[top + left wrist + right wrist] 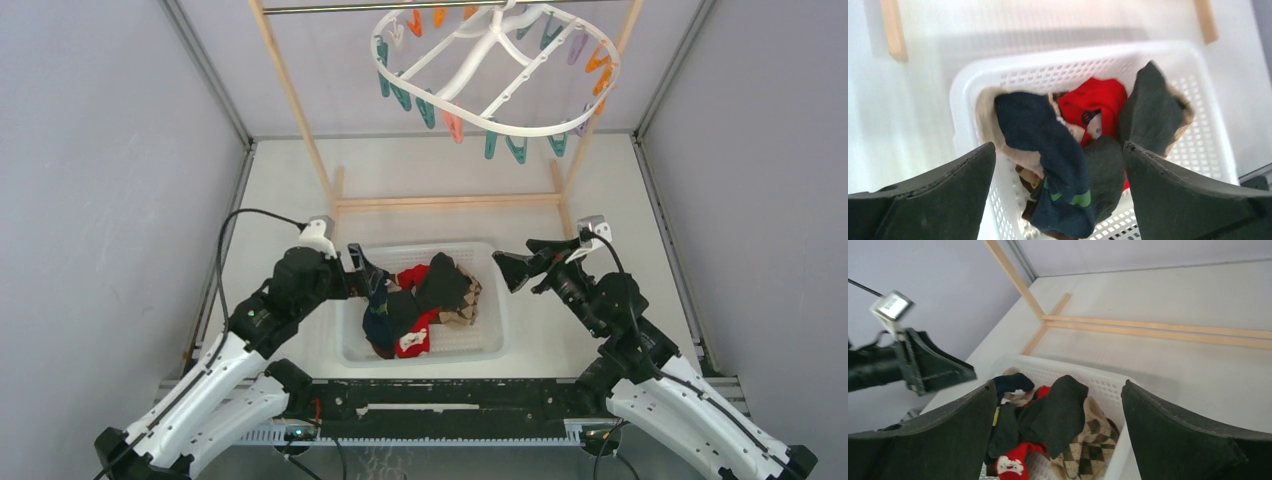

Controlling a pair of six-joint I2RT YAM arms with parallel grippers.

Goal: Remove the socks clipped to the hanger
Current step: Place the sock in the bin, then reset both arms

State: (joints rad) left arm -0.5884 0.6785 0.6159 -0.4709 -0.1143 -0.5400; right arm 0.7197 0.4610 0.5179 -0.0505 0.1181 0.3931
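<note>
Mixed-colour fabric socks (425, 300) piled in white perforated basket (475, 345), centre frame.
Black, navy, red and argyle are seen; white oval plastic hanger (530, 131) is hung upper centre; left hand (365, 270) and right hand (512, 255) are spread open.

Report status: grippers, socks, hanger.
Left gripper open over basket. Right gripper open, empty. Socks piled in basket; hanger holds none. Nothing blocking.

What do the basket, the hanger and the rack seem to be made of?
Basket: white moulded plastic, matte, judging by its perforated grid walls. Hanger: smooth white plastic, slightly glossy moulded bars. Rack: pale bare-looking wood, grain too small to see; its top rod looks like grey metal.
</note>
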